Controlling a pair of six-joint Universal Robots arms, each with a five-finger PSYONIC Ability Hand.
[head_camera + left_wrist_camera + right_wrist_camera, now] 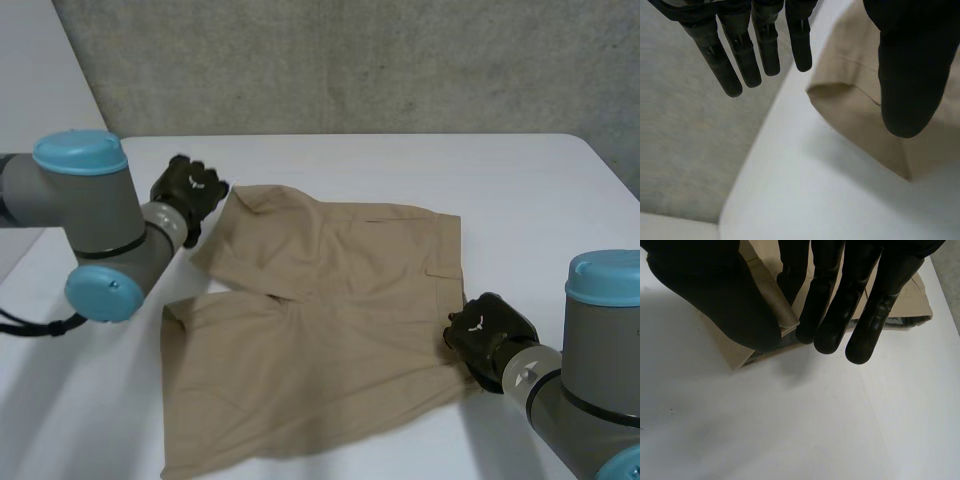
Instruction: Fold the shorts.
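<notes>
head view: left hand spread open beside shorts; right hand pinches their waist edge.

Shorts plain tan, dark grey inside; table white; wall mottled grey.

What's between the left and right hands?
The tan shorts, spread on the white table: in the head view they span from the left hand by a leg hem to the right hand at the waistband.
</notes>
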